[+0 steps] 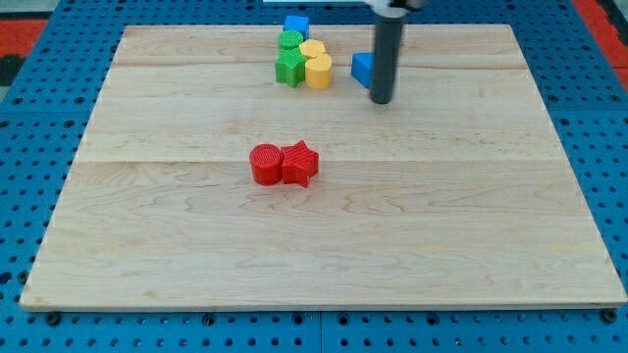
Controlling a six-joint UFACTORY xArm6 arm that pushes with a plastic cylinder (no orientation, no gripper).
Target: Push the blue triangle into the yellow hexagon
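The blue triangle lies near the view's top, partly hidden behind my rod. My tip rests on the board just to the right of and below it, touching or nearly touching. The yellow hexagon sits a short way to the triangle's left, with a small gap between them. It belongs to a tight cluster with another yellow block, a green star-like block and a green round block.
A blue cube sits at the board's top edge above the cluster. A red cylinder and a red star touch each other near the middle of the wooden board.
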